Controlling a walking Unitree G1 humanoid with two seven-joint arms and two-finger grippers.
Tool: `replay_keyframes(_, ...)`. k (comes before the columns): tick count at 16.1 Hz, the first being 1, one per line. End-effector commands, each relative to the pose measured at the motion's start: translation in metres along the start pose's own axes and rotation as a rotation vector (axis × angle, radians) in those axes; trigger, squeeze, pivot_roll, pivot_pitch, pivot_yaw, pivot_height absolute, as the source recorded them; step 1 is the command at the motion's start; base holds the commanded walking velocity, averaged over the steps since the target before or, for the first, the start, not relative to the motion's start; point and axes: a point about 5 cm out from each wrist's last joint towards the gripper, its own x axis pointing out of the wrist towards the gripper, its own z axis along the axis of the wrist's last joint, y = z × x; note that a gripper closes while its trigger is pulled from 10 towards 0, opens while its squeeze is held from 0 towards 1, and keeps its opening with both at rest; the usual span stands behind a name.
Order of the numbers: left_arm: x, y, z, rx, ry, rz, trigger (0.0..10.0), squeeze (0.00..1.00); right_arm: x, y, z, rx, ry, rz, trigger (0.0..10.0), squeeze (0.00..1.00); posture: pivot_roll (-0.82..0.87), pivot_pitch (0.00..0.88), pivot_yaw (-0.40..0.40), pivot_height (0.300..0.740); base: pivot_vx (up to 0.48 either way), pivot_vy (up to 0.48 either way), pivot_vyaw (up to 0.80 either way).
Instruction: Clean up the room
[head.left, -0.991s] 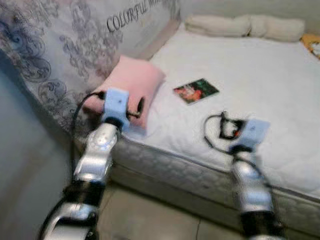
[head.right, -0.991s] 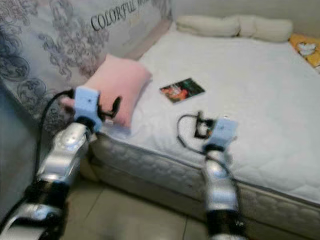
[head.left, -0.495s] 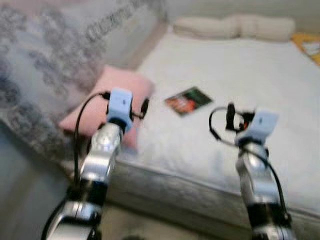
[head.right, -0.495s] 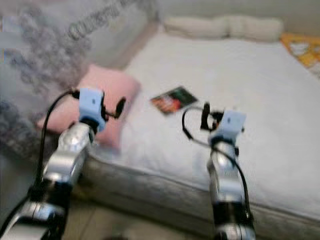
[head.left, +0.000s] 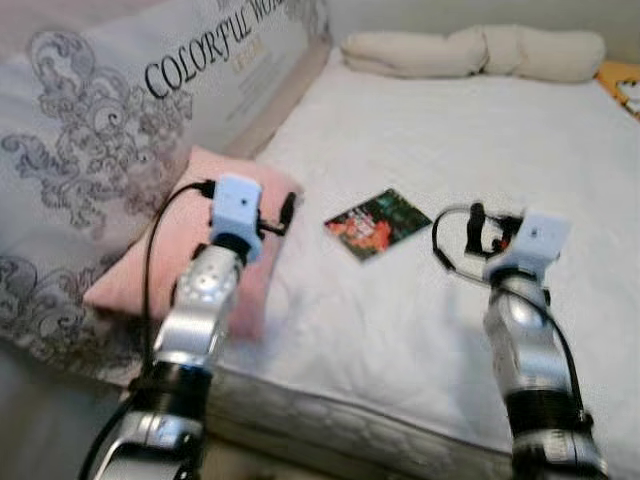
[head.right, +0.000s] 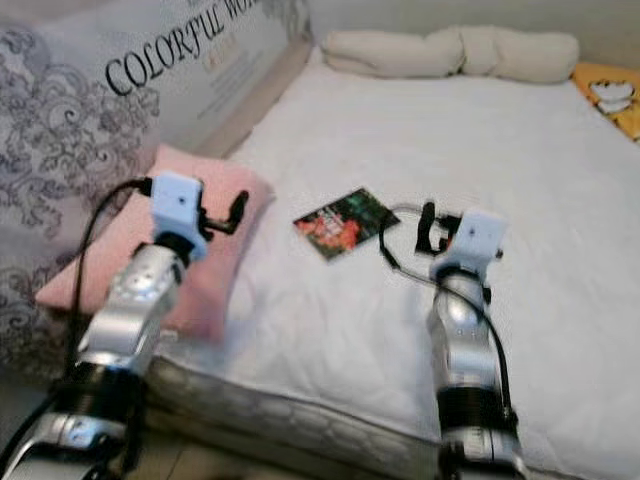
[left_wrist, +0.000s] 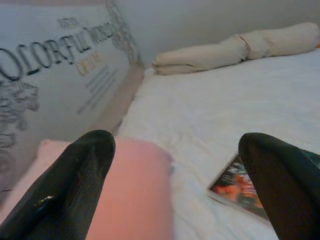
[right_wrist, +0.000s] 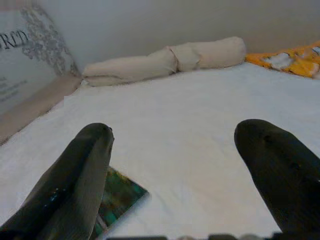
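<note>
Left eye view, nearest first: my left gripper (head.left: 286, 212) hangs wide open and empty over the pink pillow (head.left: 150, 265) at the bed (head.left: 560, 140) edge; my right gripper (head.left: 480, 228) gapes empty too; between them lies the booklet (head.left: 377, 222), thin, light, probably slick, so I'd pinch a free corner; open mattress beyond, cream bolster (head.left: 480, 52) farthest.

The cover of the booklet (head.left: 377, 222) is too blurred to read, and in the left wrist view a black finger (left_wrist: 280, 187) hides its far corner. The pink pillow (head.left: 165, 270) is partly covered by the left arm. The yellow cloth (head.right: 610, 92) runs off the edge.
</note>
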Motion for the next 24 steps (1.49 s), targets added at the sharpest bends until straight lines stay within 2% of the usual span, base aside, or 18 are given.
replay_keyframes(1,-0.012,0.016,-0.008,0.018,0.046,0.037,10.0,0.00,0.003,0.005,-0.003,0.016,0.011,-0.004,10.0,0.00,0.02,0.004,0.048,0.740,0.000,0.000,0.00)
replay_keyframes(3,-0.026,0.023,-0.011,0.041,0.070,0.037,10.0,0.00,0.011,0.001,-0.005,0.024,0.029,-0.036,10.0,0.00,0.07,0.025,0.055,0.740,0.000,0.000,0.00)
replay_keyframes(6,-0.029,0.024,-0.008,0.043,0.074,0.038,10.0,0.00,0.016,0.002,-0.007,0.020,0.048,-0.047,10.0,0.00,0.07,0.022,0.038,0.740,0.000,0.000,0.00)
replay_keyframes(10,-0.028,0.008,-0.007,0.012,0.068,0.014,10.0,0.00,0.022,-0.003,-0.006,-0.031,0.051,-0.084,10.0,0.00,0.05,0.018,0.030,0.740,0.000,0.000,0.00)
replay_keyframes(13,-0.038,0.005,-0.007,0.024,0.077,-0.001,10.0,0.00,0.027,-0.011,-0.006,-0.057,0.058,-0.112,10.0,0.00,0.07,0.062,0.029,0.740,0.000,0.000,0.00)
replay_keyframes(15,-0.052,0.009,-0.010,0.036,0.111,0.020,10.0,0.00,0.034,-0.018,-0.005,-0.074,0.076,-0.136,10.0,0.00,0.12,0.114,0.027,0.740,0.000,0.000,0.00)
replay_keyframes(17,-0.076,0.018,-0.013,0.062,0.160,0.059,10.0,0.00,0.040,-0.026,-0.006,-0.098,0.129,-0.161,10.0,0.00,0.19,0.182,0.025,0.740,0.000,0.000,0.00)
replay_keyframes(18,-0.080,0.019,-0.013,0.066,0.168,0.067,10.0,0.00,0.042,-0.027,-0.006,-0.106,0.138,-0.160,10.0,0.00,0.19,0.188,0.023,0.740,0.000,0.000,0.00)
replay_keyframes(19,-0.091,0.024,-0.012,0.071,0.192,0.101,10.0,0.00,0.046,-0.027,-0.006,-0.132,0.174,-0.153,10.0,0.00,0.23,0.214,0.018,0.740,0.000,0.000,0.00)
replay_keyframes(21,-0.100,0.024,-0.008,0.088,0.194,0.131,10.0,0.00,0.050,-0.031,-0.003,-0.152,0.204,-0.152,10.0,0.00,0.26,0.228,0.004,0.740,0.000,0.000,0.00)
replay_keyframes(24,-0.119,0.022,-0.003,0.093,0.223,0.155,10.0,0.00,0.052,-0.045,-0.005,-0.272,0.273,-0.143,10.0,0.00,0.33,0.282,-0.015,0.740,0.000,0.000,0.00)
